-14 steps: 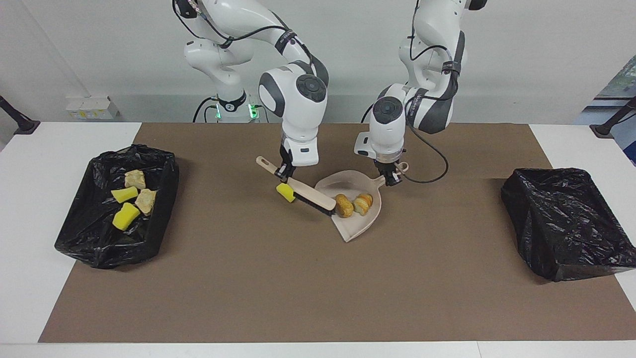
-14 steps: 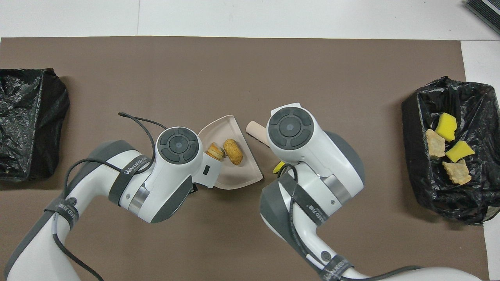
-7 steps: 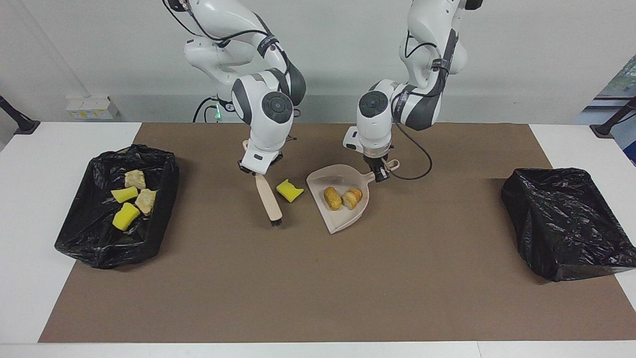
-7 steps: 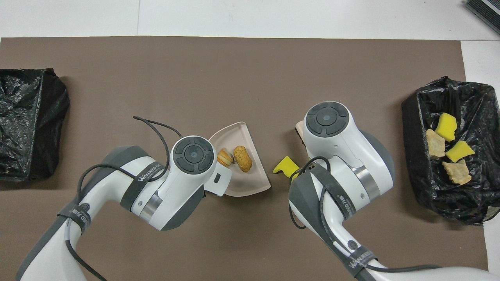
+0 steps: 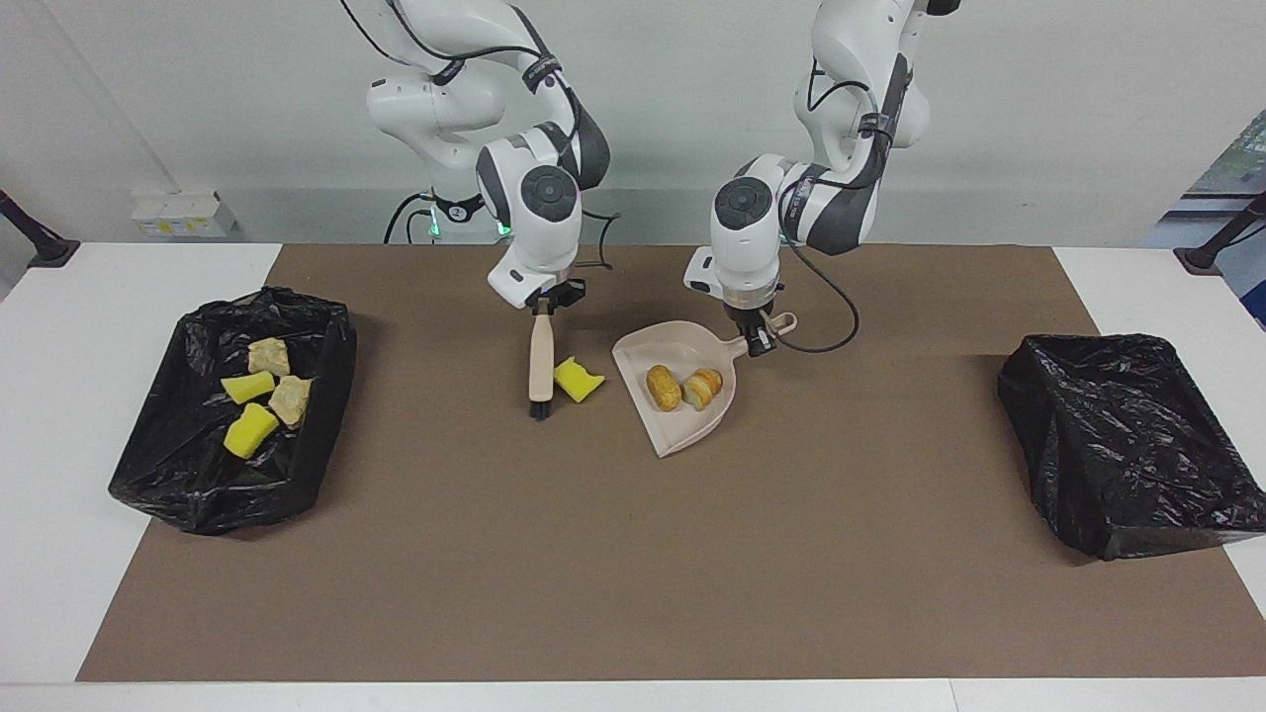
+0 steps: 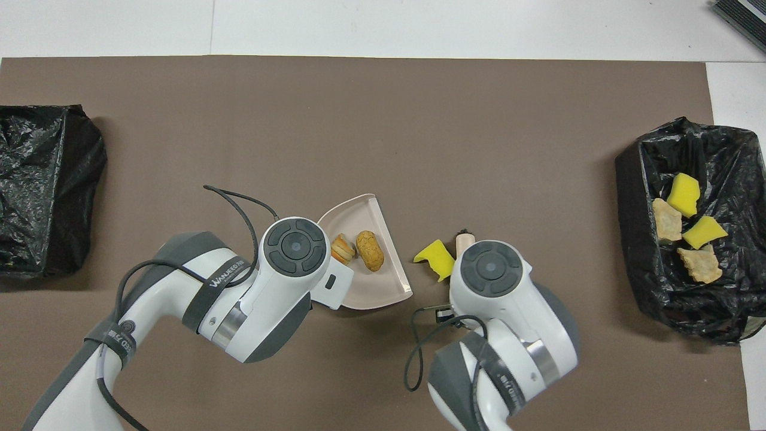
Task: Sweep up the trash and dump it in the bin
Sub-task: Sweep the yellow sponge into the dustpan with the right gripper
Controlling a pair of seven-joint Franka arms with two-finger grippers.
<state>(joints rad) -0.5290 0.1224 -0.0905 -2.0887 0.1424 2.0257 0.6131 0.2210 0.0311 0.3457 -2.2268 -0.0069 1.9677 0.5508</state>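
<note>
Right end effector (image 5: pixel 542 309) clamped on the brush (image 5: pixel 540 366) handle, bristles down on the worktop, just beside a yellow sponge (image 5: pixel 578 379). Left end effector (image 5: pixel 757 341) gripping the dustpan (image 5: pixel 682 425) handle — two bread lumps (image 5: pixel 682 388) in the pan. More trash (image 5: pixel 259 394) sits in the bin (image 5: pixel 188 475) at the right arm's end.

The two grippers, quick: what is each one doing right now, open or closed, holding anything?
Left gripper: shut on the dustpan handle.
Right gripper: shut on the brush handle.
</note>
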